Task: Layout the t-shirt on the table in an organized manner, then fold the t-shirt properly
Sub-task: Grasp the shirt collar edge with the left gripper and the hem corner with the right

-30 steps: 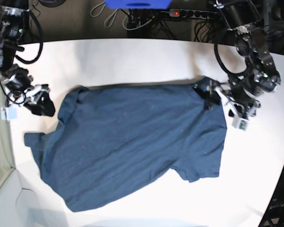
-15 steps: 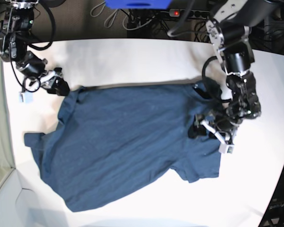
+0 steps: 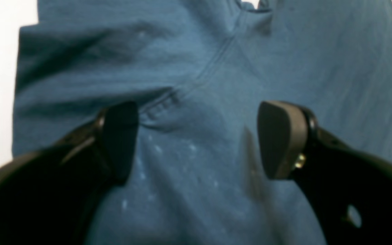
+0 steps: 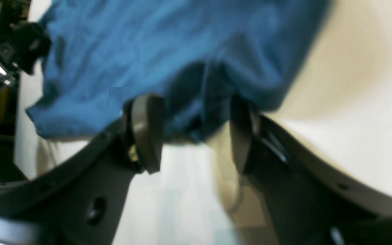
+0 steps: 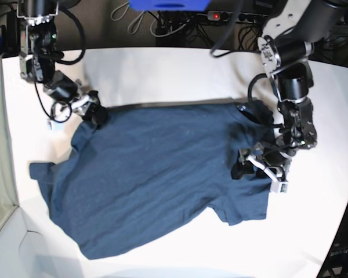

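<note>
left gripper (image 3: 196, 139) wide apart over t-shirt (image 5: 162, 174) shoulder | right gripper (image 4: 192, 132) gaping at hem corner | you're set to pinch and straighten it

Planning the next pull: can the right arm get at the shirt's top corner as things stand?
Probably yes. The right gripper is open at the t-shirt edge, cloth bunched between its jaws, nothing blocking it on the table.

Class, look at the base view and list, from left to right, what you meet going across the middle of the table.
Right arm's black gripper, jaws open at the shirt's corner → dark navy-blue cotton t-shirt lying spread → left arm's black gripper, jaws open over the fabric → bare white matte table.
</note>
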`<state>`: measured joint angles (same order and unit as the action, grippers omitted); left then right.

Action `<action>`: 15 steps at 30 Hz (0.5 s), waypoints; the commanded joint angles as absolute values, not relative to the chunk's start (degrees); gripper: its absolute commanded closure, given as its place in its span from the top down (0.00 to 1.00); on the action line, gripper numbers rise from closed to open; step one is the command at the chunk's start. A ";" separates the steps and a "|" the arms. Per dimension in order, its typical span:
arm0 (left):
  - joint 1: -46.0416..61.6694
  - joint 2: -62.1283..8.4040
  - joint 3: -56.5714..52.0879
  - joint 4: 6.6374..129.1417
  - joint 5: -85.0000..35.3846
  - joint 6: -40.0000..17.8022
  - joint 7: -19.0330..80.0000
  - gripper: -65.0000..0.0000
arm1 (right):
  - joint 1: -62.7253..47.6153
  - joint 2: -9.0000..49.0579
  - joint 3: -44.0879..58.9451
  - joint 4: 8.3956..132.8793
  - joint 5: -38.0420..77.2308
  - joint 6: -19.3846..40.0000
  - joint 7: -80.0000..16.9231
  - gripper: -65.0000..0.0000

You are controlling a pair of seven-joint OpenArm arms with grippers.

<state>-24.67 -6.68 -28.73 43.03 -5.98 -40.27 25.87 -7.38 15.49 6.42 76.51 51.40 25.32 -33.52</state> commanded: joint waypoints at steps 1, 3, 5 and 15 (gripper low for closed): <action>-25.63 -7.16 -28.70 43.47 -5.67 -40.00 26.51 0.82 | -6.99 16.13 6.37 76.26 50.95 25.63 -33.27 0.46; -25.45 -7.25 -28.70 43.47 -5.67 -40.00 26.42 0.82 | -6.64 16.13 6.20 75.47 50.95 25.63 -32.31 0.34; -25.01 -7.52 -28.70 43.47 -5.67 -40.00 26.33 0.82 | -6.02 16.13 6.20 75.30 50.95 25.63 -32.13 0.16; -25.36 -10.86 -28.79 43.56 -6.11 -40.00 26.15 0.82 | -5.67 22.73 6.55 88.40 51.03 25.63 -35.12 0.00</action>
<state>-24.16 -10.33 -28.73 42.85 -6.20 -40.51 25.91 -6.70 21.96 6.20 87.44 49.80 24.84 -36.60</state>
